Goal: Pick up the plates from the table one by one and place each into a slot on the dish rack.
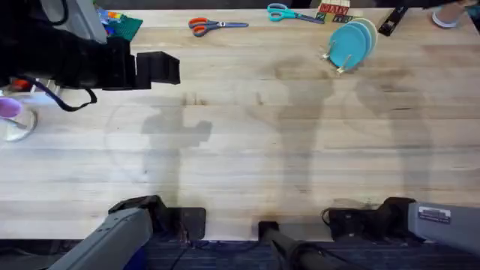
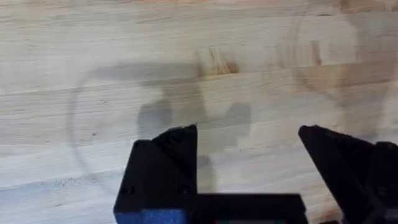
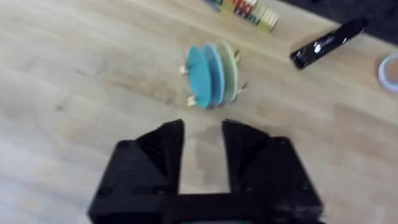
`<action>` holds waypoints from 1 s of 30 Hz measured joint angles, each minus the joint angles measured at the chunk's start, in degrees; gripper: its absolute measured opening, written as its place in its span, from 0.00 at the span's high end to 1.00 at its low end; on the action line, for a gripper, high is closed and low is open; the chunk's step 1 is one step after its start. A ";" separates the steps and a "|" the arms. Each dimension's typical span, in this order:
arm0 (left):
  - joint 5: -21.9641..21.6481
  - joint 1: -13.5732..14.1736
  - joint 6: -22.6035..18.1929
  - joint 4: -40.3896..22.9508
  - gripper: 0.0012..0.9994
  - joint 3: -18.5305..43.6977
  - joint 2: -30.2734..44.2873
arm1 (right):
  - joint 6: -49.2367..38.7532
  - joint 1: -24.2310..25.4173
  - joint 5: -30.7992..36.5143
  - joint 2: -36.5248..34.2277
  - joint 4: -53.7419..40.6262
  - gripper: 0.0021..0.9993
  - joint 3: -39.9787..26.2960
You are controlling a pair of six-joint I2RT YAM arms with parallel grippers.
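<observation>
The dish rack [image 1: 339, 61] stands at the table's [image 1: 247, 150] far right, with three plates [image 1: 352, 41] upright in its slots. In the right wrist view they read as a teal plate [image 3: 199, 78], a lighter blue one [image 3: 214, 70] and a cream-yellow one [image 3: 230, 65], with the rack's pegs [image 3: 194, 101] below them. My right gripper [image 3: 203, 132] is well short of the rack, open, with nothing between its fingers. My left gripper [image 2: 249, 134] hangs wide open over bare planks at the left, and it looks dark and large in the overhead view [image 1: 154, 69].
Orange scissors [image 1: 206, 25], blue scissors [image 1: 289, 13], coloured blocks [image 1: 335, 11] and a black bar [image 1: 391, 22] lie along the far edge. A clear cup with something purple [image 1: 11, 120] stands at the left edge. A tape roll [image 3: 390, 71] sits far right.
</observation>
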State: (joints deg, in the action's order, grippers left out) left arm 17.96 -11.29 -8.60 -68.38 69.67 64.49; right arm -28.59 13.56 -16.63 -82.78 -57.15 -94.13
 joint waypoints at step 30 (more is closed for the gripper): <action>-0.02 0.00 0.00 0.00 0.01 0.00 0.00 | 2.26 0.00 -0.19 23.60 -30.48 0.01 0.00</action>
